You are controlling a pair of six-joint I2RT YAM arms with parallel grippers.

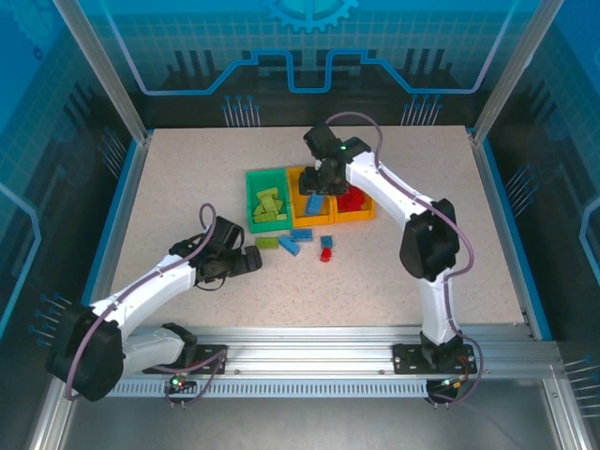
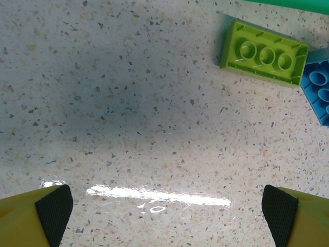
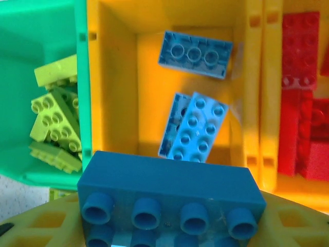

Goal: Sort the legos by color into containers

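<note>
1. A blue brick (image 3: pixel 169 198), four studs long, is clamped in the right hand (image 1: pixel 328 180), whose fingers are closed on it. It is held above the middle orange bin (image 3: pixel 118 92).
2. Three light blue bricks (image 3: pixel 195 54) are counted in that bin, two of them overlapping. Lime bricks (image 3: pixel 54 118) are piled in the green bin (image 1: pixel 251 202) and red bricks (image 3: pixel 298 41) in the right orange bin (image 1: pixel 356 219); both heaps overlap too much to be counted.
3. Three bins are joined in a row. In front of them on the worktop (image 1: pixel 187 178), five loose pieces are counted: one lime brick (image 2: pixel 264 54), three blue and one red.
4. The left hand (image 2: pixel 167 216) is spread wide and empty, low over the worktop, with the lime brick just ahead of it.
5. If let go off-centre, the long blue brick could be caught on the dividing wall or tipped in among the red bricks. The lime brick is touched by a blue neighbour (image 2: pixel 318 95), which could be dragged along by a careless pinch.
</note>
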